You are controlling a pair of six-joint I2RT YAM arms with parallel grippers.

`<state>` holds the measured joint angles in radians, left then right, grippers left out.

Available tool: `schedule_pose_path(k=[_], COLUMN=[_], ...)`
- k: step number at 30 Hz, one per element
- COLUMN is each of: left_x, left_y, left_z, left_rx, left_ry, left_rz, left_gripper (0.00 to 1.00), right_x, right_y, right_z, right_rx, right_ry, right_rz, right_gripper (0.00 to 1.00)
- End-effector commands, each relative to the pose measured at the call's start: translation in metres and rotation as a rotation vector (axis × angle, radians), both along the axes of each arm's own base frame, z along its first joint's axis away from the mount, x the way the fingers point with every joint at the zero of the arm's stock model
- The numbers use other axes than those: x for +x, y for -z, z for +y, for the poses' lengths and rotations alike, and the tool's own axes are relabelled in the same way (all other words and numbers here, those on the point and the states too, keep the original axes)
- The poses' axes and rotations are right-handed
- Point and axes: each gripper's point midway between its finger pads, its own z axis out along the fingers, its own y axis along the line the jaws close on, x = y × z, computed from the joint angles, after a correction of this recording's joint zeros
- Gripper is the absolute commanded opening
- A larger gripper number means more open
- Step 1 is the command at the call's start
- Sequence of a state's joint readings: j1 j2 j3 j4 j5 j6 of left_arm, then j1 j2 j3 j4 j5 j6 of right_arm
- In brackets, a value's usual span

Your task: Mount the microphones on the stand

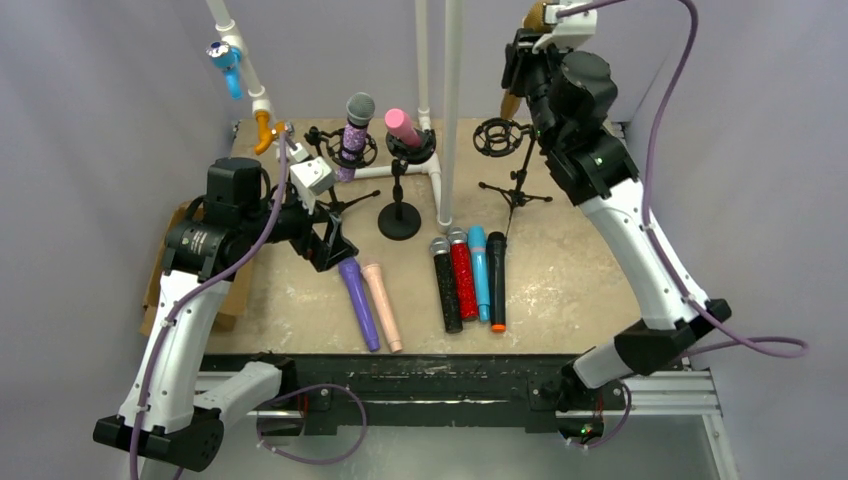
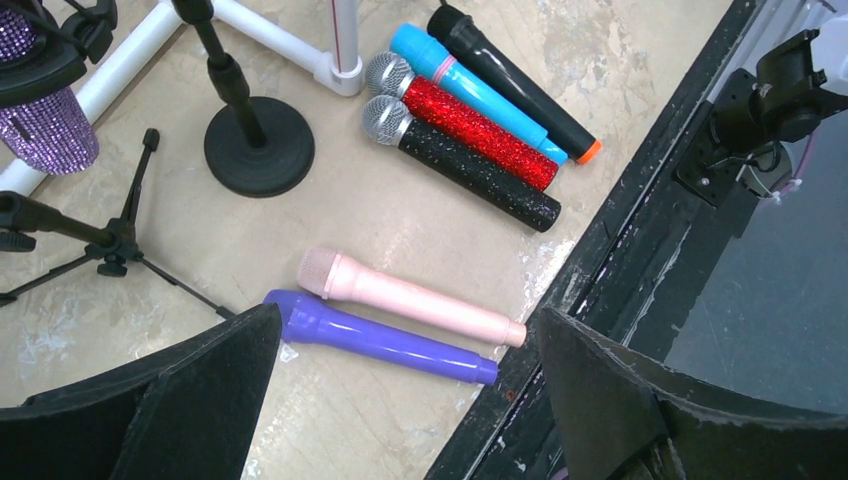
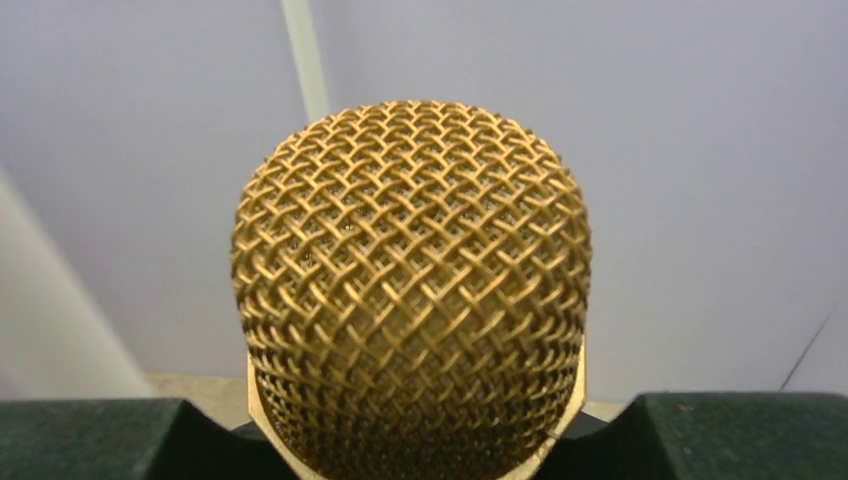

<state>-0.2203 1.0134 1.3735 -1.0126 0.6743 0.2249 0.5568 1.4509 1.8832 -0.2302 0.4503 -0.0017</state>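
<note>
My right gripper [image 3: 415,425] is shut on a gold microphone [image 3: 412,270], whose mesh head fills the right wrist view. In the top view it hangs high at the back right [image 1: 522,65], above an empty ring mount [image 1: 498,137] on a tripod stand. A purple glitter microphone [image 1: 355,135] and a pink one [image 1: 403,128] sit in two other stands. My left gripper [image 1: 330,242] is open and empty above the table. Just ahead of it lie a purple microphone [image 2: 375,338] and a peach one [image 2: 410,297]. A black glitter [image 2: 470,175], a red glitter [image 2: 470,125], a blue [image 2: 470,90] and a black microphone [image 2: 515,85] lie side by side.
A white pipe frame [image 1: 437,110] rises behind the stands, with a blue piece [image 1: 228,62] and an orange piece [image 1: 264,130] on its left pipe. The round stand base [image 1: 400,222] and tripod legs [image 1: 515,195] rest on the table. A black rail [image 1: 440,370] runs along the near edge.
</note>
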Motion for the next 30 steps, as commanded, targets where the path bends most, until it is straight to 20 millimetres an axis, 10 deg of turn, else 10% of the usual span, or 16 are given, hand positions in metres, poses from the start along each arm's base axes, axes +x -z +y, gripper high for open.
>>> schedule_pose_path(k=[1,30], left_x=[0.004,0.018], left_y=[0.002,0.023], left_z=[0.010,0.026], left_rx=[0.047,0.129], left_ry=[-0.032,-0.097], left_rz=[-0.022,0.008], left_gripper=[1.00,1.00], right_x=[0.036,0.079], right_y=[-0.002,0.086], right_z=[0.001,0.021], right_rx=[-0.061,-0.183], right_ry=[0.022,0.009], right_rz=[-0.025,0.137], right_gripper=[0.06,0.05])
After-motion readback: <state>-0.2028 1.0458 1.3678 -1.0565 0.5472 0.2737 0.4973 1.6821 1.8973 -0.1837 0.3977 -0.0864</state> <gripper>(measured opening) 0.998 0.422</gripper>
